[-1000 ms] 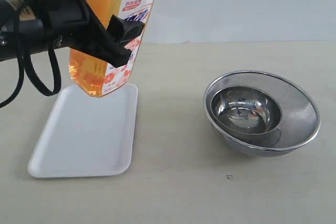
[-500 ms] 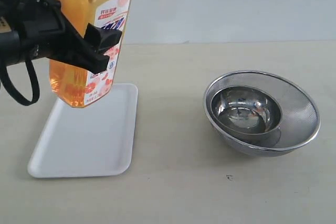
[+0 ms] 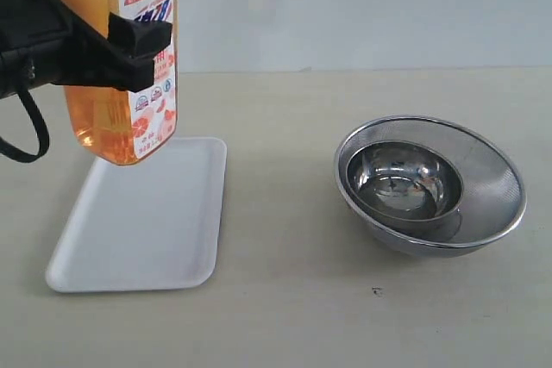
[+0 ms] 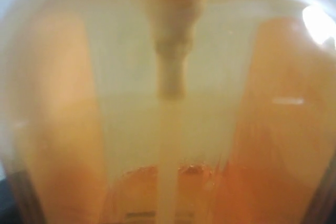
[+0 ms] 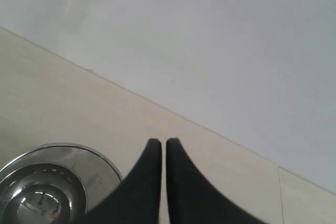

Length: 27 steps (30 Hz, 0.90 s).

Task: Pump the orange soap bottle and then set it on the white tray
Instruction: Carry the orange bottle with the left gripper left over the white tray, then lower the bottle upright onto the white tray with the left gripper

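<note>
The orange soap bottle [image 3: 97,118] hangs nearly upright at the far left, its base just over the far end of the white tray [image 3: 142,230]. Its pump head is cut off by the top of the exterior view. My left gripper [image 3: 129,45] is shut on the bottle's middle, one black finger lying across the label. In the left wrist view the bottle [image 4: 168,103] fills the whole picture, with the dip tube down its centre. My right gripper [image 5: 163,142] is shut and empty, above the table near the bowls; the exterior view does not show it.
Two nested round steel bowls [image 3: 431,183] stand on the beige table at the right; the rim of the outer bowl [image 5: 63,153] shows in the right wrist view. A pale wall runs behind the table.
My left gripper has carried the bottle leftward and turned it from tilted to nearly upright over the tray's far end. The bowls and tray have not moved.
</note>
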### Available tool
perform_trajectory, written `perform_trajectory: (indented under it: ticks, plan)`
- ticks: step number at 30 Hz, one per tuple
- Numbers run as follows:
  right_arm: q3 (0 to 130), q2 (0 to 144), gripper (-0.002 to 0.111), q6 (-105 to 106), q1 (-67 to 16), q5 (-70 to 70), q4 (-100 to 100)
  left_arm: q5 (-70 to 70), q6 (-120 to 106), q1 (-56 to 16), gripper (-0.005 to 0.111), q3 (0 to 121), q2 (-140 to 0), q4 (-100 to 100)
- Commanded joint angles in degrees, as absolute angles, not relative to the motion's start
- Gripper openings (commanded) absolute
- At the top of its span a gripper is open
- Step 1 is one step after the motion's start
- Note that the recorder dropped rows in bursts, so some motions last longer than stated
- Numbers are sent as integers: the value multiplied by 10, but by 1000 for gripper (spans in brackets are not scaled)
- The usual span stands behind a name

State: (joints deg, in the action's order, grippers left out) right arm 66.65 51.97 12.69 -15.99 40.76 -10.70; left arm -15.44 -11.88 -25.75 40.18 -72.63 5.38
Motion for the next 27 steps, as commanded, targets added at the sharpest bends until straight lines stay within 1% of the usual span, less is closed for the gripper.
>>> perform_trajectory:
  ticks: [1, 5, 11, 14, 21, 27]
  plan:
    - [663, 519, 0, 123, -158, 407, -109, -244, -78, -242, 5, 397, -712, 48]
    - [663, 519, 0, 123, -158, 408, -109, -291, -41, -209, 5, 372, -712, 43]
    - [663, 519, 0, 123, -158, 408, -109, -371, 95, -169, 5, 333, -714, -100]
    - [663, 519, 0, 122, -158, 408, -109, -374, 129, -154, 5, 331, -721, -139]
    - [663, 519, 0, 120, -158, 408, -109, -370, 130, -151, 5, 331, -754, -182]
    - [663, 519, 0, 120, -158, 407, -109, -394, 143, -151, 5, 331, -803, -194]
